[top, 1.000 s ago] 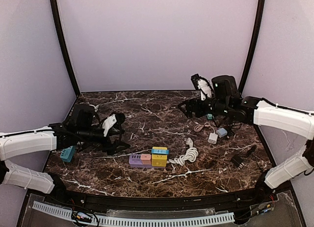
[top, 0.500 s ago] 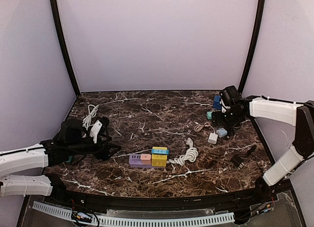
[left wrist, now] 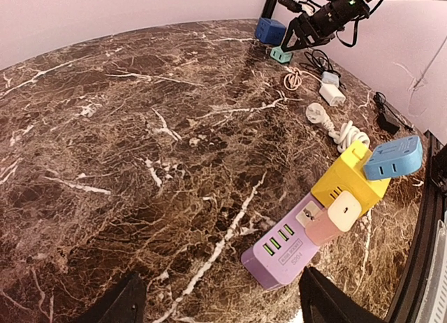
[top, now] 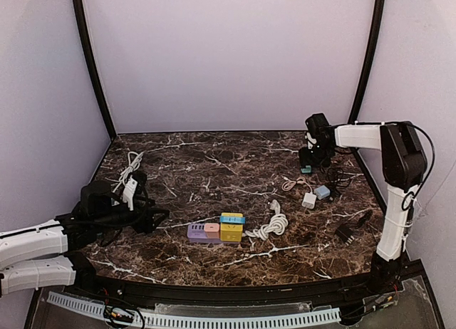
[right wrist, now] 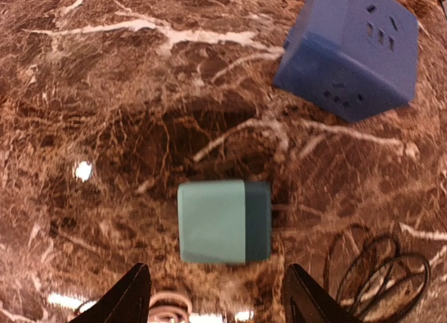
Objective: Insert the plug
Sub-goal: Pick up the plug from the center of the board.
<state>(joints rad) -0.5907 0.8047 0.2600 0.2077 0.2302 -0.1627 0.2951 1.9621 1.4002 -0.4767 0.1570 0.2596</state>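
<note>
Right gripper (right wrist: 220,298) is hovering right over the teal plug (right wrist: 223,221), fingers spread wide and not touching it. The plug is lying on the marble table (right wrist: 105,92) in the far right corner, near a blue cube socket (right wrist: 349,50). Left gripper (left wrist: 216,302) is hanging open and empty, left of the purple power strip (left wrist: 293,242).

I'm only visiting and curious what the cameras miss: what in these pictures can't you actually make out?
- Teal adapter: its prongs; the right wrist view shows only its top and one side.
- Blue socket cube: cut off by that view's top edge.
- Black cable: only loops show there; where it leads is unseen.
- Right claw: only fingertips show; the bottom edge cuts the rest.
- Black adapter: too small and dark overhead.
</note>
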